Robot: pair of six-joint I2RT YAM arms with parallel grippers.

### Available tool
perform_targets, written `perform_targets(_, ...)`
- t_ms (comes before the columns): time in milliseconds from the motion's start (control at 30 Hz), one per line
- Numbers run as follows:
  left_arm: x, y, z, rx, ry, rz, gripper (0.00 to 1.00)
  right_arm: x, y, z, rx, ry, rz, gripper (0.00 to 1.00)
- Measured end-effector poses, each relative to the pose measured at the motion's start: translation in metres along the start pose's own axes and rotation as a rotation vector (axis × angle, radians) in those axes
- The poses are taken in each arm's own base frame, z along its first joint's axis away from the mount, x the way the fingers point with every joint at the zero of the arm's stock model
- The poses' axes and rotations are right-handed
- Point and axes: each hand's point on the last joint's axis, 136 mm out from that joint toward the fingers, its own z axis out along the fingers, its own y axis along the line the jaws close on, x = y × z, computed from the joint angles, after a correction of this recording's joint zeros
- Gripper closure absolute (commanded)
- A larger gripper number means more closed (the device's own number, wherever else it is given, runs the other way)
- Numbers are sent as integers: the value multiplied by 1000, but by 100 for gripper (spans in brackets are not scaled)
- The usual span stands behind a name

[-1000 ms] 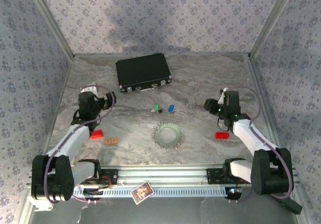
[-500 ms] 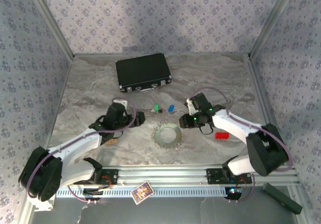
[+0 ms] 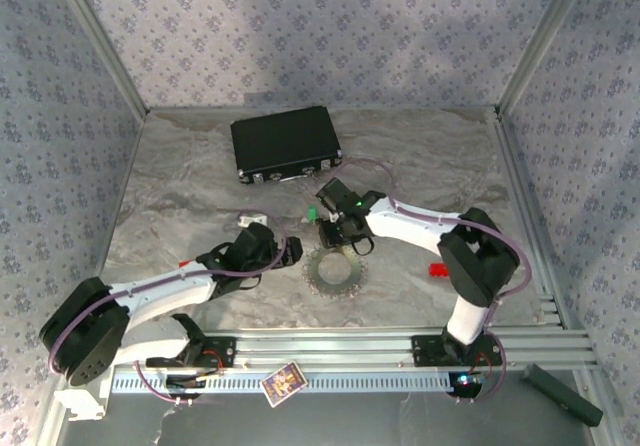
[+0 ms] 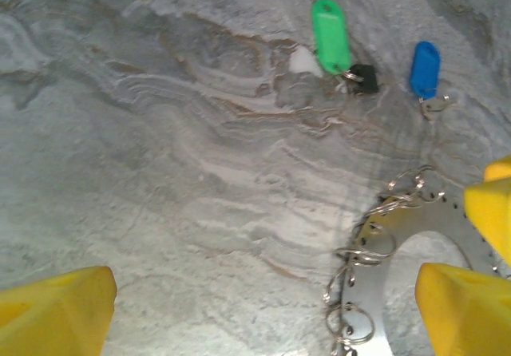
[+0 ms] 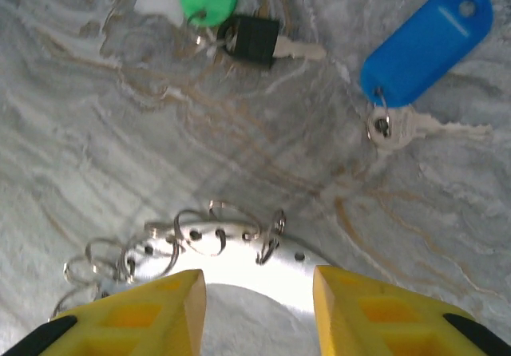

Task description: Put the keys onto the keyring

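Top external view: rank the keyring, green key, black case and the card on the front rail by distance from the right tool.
1. keyring: mid-table, its far rim right under the right tool.
2. green key: just beyond the ring, beside the arm's wrist.
3. black case: at the back, left of centre.
4. card: on the front rail, at the near edge.

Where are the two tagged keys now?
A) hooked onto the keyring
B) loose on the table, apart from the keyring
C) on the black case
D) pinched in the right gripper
B: the green-tagged key and blue-tagged key lie on the table, clear of the keyring.
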Motion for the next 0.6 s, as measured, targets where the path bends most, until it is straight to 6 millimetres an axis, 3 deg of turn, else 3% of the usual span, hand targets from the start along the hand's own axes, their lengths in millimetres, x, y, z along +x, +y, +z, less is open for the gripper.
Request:
perform_targets(133, -2, 7, -3, -15, -26, -14, 4, -11, 4, 7, 50, -17, 36, 69)
perform_targets(333, -13, 6, -11, -7, -87, -27, 4, -11, 2, 13, 108, -5, 65, 78)
perform_targets(600, -17, 9, -15, -13, -113, -30, 4, -9, -7, 8, 193, 11, 73, 78)
